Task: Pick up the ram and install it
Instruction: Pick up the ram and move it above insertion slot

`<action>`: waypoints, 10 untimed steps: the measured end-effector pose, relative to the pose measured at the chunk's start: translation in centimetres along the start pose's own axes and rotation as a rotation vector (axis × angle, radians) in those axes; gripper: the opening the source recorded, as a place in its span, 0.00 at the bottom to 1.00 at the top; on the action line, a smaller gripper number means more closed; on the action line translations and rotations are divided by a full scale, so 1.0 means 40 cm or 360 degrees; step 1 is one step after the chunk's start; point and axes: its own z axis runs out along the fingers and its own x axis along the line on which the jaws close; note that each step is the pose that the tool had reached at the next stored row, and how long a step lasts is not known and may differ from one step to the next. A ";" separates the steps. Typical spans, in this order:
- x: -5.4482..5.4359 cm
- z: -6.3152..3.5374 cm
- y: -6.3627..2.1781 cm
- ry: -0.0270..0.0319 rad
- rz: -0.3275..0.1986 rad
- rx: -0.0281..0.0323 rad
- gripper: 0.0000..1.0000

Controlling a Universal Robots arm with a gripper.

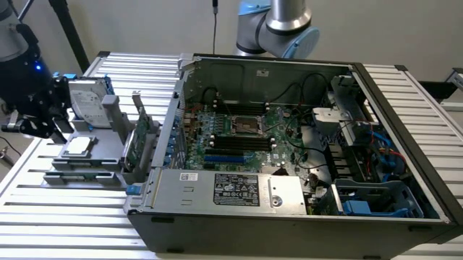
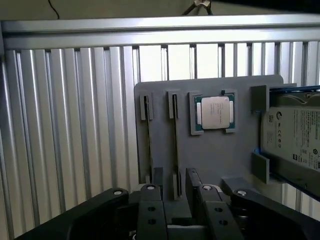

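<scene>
End effector (image 2: pixel 175 176): jaws partly open, a narrow gap, nothing gripped. The fingers (image 2: pixel 156 175) were well above the ram (image 2: pixel 175 145), not yet down around the stick.

The ram sat on edge in a slot of the grey holder (image 2: pixel 220 160), its near end below the fingers. My read is that edge-up storage is deliberate: it leaves both flat faces free for a pinch and keeps the contact edge down. A second stick (image 2: pixel 148 145) stood the same way in the slot just beside it, out of line with the jaws.

Also on the holder were a CPU (image 2: pixel 215 112) lying flat in its pocket and a hard drive (image 2: pixel 295 135) on blue rails at the far side. An expansion card (image 1: pixel 141 135) stood upright at the holder's case-side edge. The holder lay on the slatted aluminium tabletop (image 2: pixel 75 125).

The ram was not installed. The open PC case (image 1: pixel 289 227) sat well apart from the end effector, with the motherboard (image 1: pixel 246 135) exposed and its memory slots (image 1: pixel 242 142) looking empty, though I couldn't be sure.

Arm pose: the wrist hung over the holder at the exterior view's left, tool pointing down and jaws lined up along the slot. An arm joint (image 1: pixel 278 24) showed behind the case.
</scene>
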 end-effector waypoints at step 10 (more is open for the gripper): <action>0.009 0.045 0.000 -0.00002 -0.0043 -0.00007 0.42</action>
